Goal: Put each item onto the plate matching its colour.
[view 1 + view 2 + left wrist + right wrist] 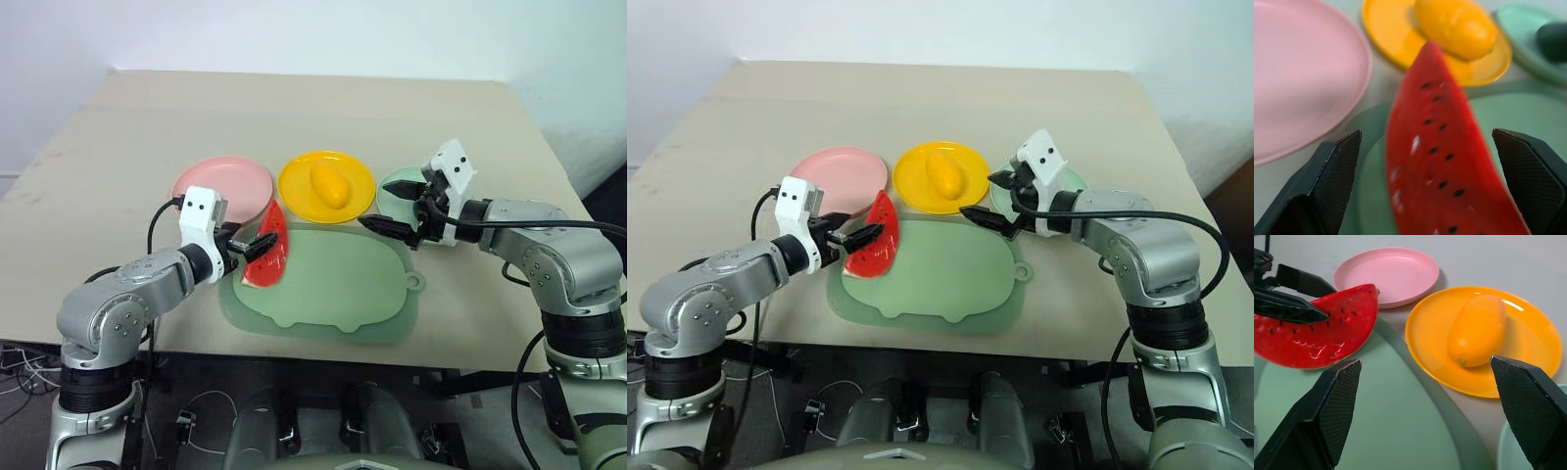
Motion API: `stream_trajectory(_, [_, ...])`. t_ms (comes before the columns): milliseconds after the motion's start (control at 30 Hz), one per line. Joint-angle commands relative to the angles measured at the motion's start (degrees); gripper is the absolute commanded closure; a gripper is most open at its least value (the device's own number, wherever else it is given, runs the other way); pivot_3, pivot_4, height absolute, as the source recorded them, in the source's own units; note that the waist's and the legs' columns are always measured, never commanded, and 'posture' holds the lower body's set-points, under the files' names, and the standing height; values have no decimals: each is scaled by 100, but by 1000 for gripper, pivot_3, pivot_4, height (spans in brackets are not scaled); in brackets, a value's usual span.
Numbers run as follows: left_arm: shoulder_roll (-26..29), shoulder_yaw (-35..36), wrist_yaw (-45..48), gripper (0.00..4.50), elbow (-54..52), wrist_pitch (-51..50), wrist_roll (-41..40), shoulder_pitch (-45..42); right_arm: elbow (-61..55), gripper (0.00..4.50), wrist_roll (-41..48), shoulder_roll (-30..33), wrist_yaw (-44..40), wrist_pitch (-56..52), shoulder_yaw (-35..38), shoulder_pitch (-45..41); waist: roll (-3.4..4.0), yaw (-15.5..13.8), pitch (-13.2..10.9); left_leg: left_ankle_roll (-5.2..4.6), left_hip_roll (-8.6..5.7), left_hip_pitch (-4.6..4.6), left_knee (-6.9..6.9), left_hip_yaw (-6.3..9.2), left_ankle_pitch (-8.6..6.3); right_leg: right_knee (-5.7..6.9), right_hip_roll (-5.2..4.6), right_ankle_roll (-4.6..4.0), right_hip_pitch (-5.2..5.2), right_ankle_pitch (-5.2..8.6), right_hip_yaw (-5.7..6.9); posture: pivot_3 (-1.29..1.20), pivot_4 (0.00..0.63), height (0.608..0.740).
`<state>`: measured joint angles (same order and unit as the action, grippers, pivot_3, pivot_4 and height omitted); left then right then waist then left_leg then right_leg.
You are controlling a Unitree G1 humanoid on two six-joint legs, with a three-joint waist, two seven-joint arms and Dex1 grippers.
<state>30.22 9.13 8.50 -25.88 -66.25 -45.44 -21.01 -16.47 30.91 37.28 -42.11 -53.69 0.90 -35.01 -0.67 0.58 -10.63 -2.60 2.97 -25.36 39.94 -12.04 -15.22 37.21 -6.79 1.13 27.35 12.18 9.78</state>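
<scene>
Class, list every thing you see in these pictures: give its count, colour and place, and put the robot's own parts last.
Table: one, beige, under everything.
Board: one, pale green, pig-shaped, near table edge.
Pink plate: one, far left, bare.
Yellow plate: one, middle.
Green plate: one, mint, far right.
Mango: one, yellow, on yellow plate.
Avocado: one, dark green, on green plate.
Watermelon wedge: one, red, on board's left end.
Left gripper: open, astride the wedge.
Right gripper: open, above green plate's edge.

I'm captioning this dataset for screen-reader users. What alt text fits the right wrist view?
A yellow mango lies on a yellow plate, seen between the open right hand's black fingers. Beyond, the left hand straddles a red watermelon wedge on a pale green board, beside a bare pink plate.
</scene>
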Motion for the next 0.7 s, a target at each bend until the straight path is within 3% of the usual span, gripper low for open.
stream_trajectory(33, [134, -171, 109, 0, -190, -135, 95, -124, -344, 35, 355, 61, -169, 16, 310, 16, 0, -2, 0, 0, 0, 0, 0, 0, 0, 0, -1, 0, 0, 0, 0, 0, 150, 696])
stream_trajectory(233, [155, -258, 196, 0, -222, -164, 211, -146, -832, 35, 1192, -270, -158, 36, 805, 385, 0, 2, 0, 0, 0, -1, -1, 3, 0, -1, 0, 0, 0, 0, 0, 0, 150, 696])
stream_trajectory(700, [124, -307, 382, 0, -123, -266, 453, -310, -1075, 35, 391, -371, -167, 1489, 227, 1673, 1, 2, -1, 1, -1, -2, -4, 4, -1, -6, -2, -1, 1, 1, 1, 0, 150, 696])
